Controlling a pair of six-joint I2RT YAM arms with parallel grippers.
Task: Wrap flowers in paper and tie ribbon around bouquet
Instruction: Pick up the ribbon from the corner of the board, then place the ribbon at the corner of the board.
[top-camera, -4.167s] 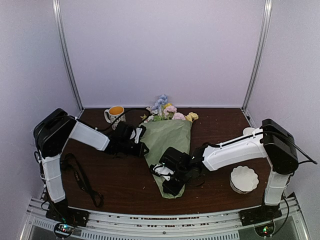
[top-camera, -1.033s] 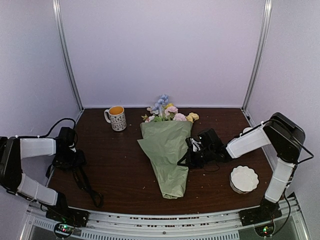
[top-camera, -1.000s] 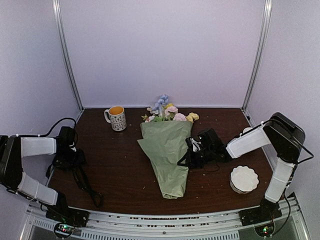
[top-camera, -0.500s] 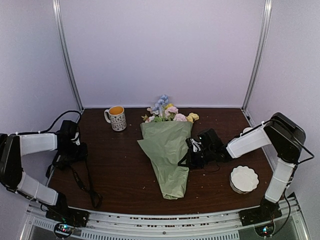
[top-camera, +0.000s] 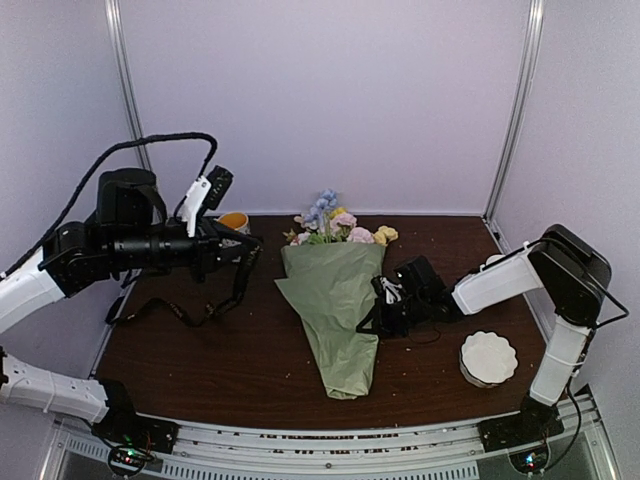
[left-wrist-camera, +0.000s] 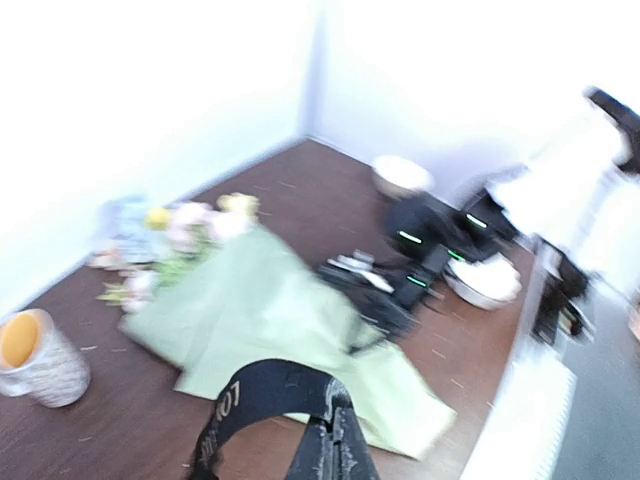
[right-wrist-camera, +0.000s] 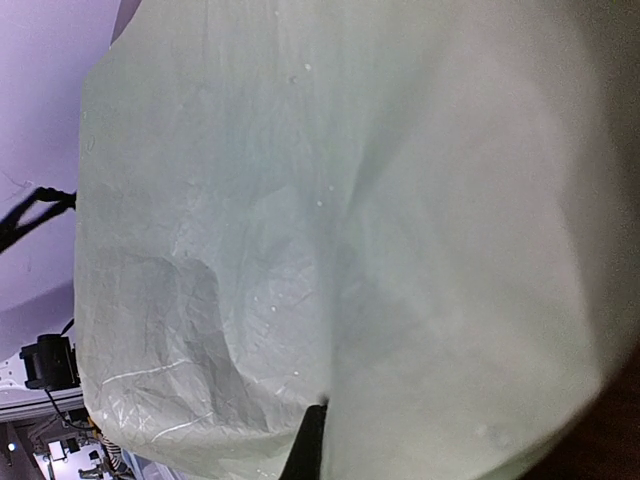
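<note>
L gripper (top-camera: 238, 245), raised over the table's left half, is clenched on the long black lettered ribbon (top-camera: 214, 306), which hangs in a loop below it. The sage-green paper-cone bouquet (top-camera: 335, 300) w/ pastel blooms lies at centre. R gripper (top-camera: 377, 303), closed, sits at the bouquet's right edge. A bare strip of dark-brown table (top-camera: 250, 365) separates ribbon and bouquet's left edge.

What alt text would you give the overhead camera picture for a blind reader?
The left gripper, high above a dark table, holds a black ribbon that dangles in a loop. Mid-table lies a bouquet of pastel flowers in a green paper cone, the right gripper at its right edge. A mug and white bowl sit nearby.
</note>
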